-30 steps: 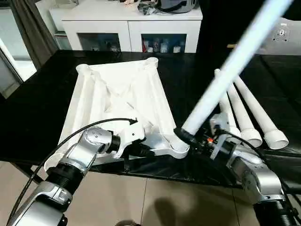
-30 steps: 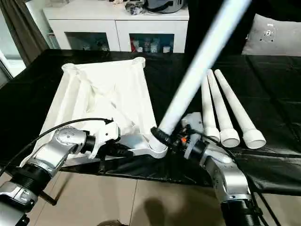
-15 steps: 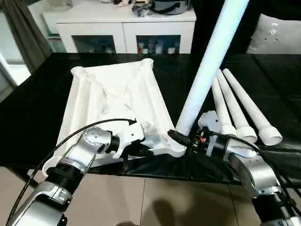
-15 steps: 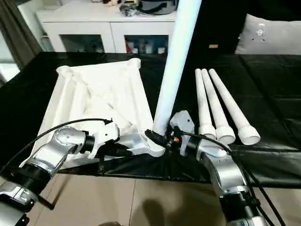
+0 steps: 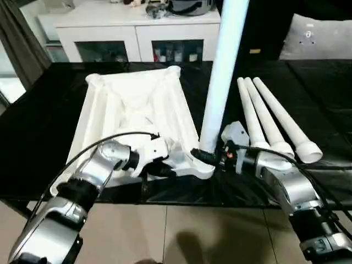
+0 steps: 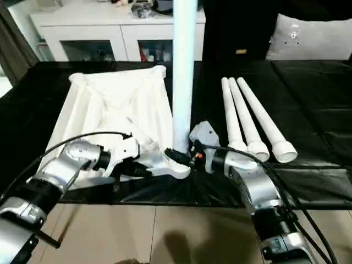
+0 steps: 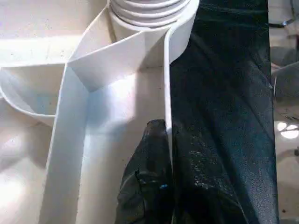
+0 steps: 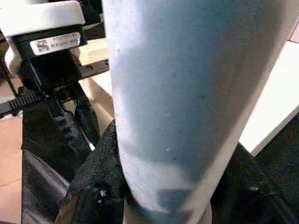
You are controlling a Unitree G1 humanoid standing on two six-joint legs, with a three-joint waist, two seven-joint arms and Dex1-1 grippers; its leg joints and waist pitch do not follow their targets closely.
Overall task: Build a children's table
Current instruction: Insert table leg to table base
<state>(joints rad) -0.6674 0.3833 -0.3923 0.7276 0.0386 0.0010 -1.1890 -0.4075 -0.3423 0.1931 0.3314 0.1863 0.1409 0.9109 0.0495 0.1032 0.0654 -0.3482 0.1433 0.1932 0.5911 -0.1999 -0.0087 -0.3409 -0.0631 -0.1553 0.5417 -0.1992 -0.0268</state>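
Note:
The children's table top [image 5: 132,107] lies upside down on a black-covered table, ribbed underside up. One white leg [image 5: 223,71] stands upright with its ribbed end [image 7: 149,9] in the near right corner socket [image 5: 202,168]. My right gripper [image 5: 206,155] is shut on this leg just above the socket, with black fingers [image 8: 93,186] on either side of it. My left gripper [image 5: 165,170] is shut on the top's near rim [image 7: 167,116], left of that socket; one finger [image 7: 147,177] lies against the inside of the rim wall. Three more legs [image 5: 269,121] lie side by side to the right.
A white cabinet with glass doors [image 5: 137,33] stands behind the table. A grey cushion [image 5: 319,38] sits at the back right. The black cover [image 5: 33,126] hangs over the near table edge, with tiled floor [image 5: 165,231] below. My cables run along both forearms.
The leg in my right gripper has swung from leaning far right to upright over the corner socket. The head camera has shifted. My left gripper has stayed on the rim.

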